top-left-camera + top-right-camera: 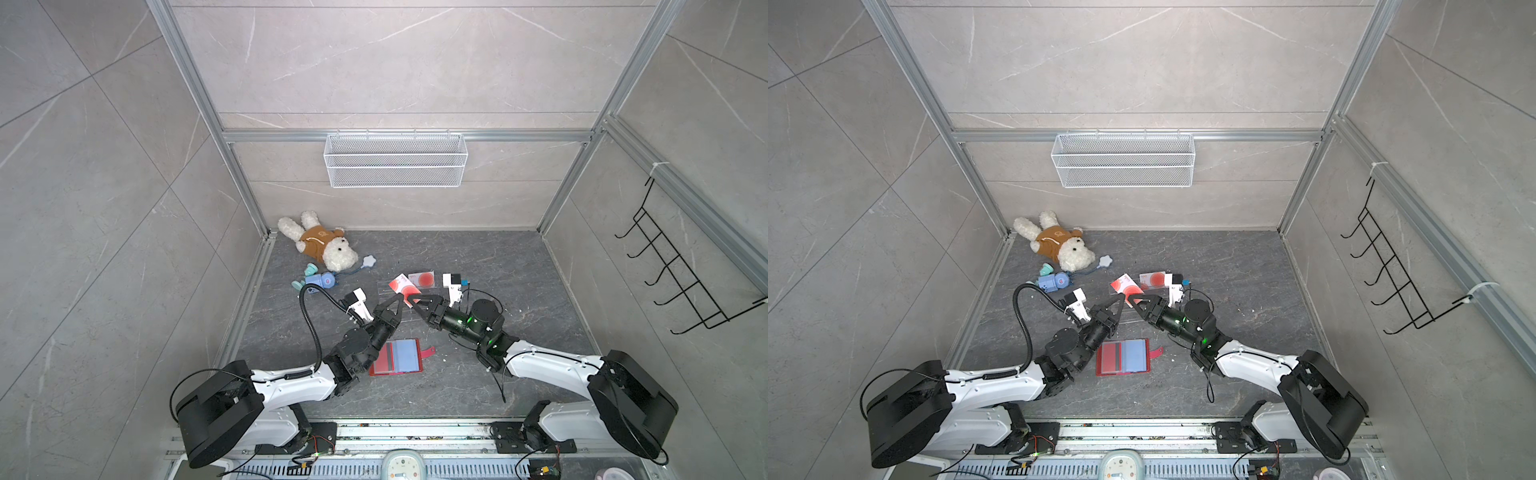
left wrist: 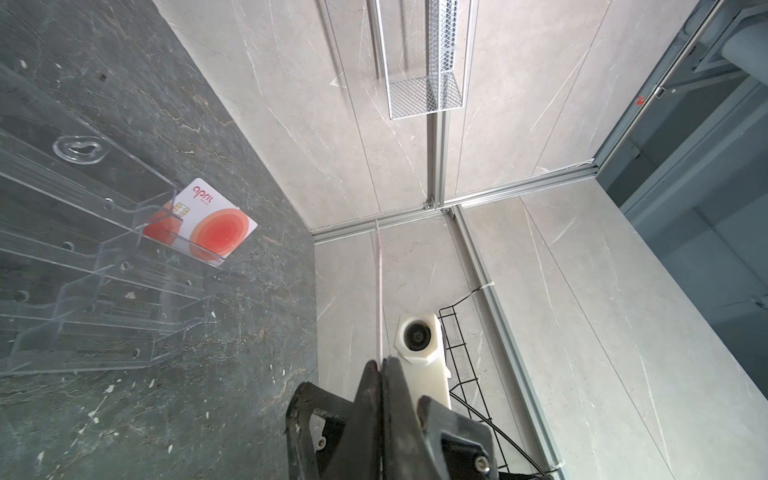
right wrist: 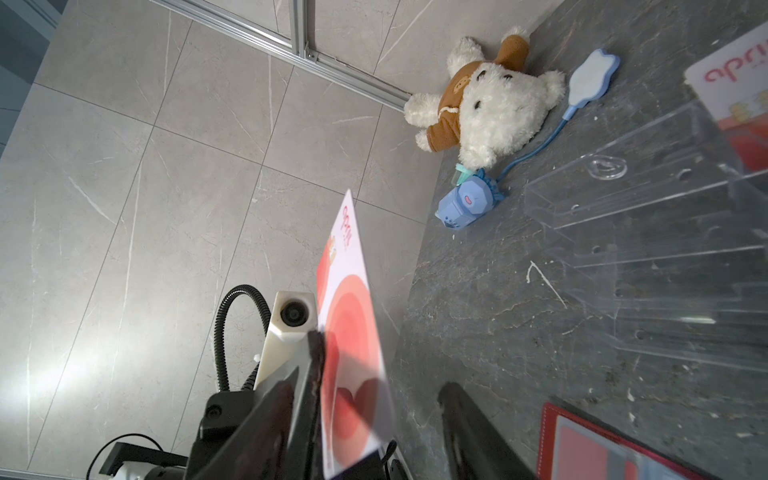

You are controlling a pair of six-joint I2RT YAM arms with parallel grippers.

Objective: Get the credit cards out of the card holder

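Left wrist view: my left gripper (image 2: 380, 365) is clamped shut on a credit card (image 2: 379, 291), seen edge-on and standing straight out from the fingertips. In both top views this held card is raised off the table (image 1: 498, 374), between my two grippers, which meet tip to tip near the middle of the workspace.

My right gripper (image 1: 414, 300) has its jaws apart. In the right wrist view the held card sits between its two fingers (image 3: 465, 424). The finger on the table side stands clear of the card. I cannot tell if the opposite finger touches it.

A second card (image 2: 208, 224) sits in the rearmost slot of the clear acrylic stand (image 2: 83, 249), which lies on the table just behind the grippers.

The card holder (image 1: 397, 357) lies open flat on the table, near my left arm and apart from both grippers, inner sleeves up and strap tab pointing toward my right side. I cannot tell whether any card is inside it.
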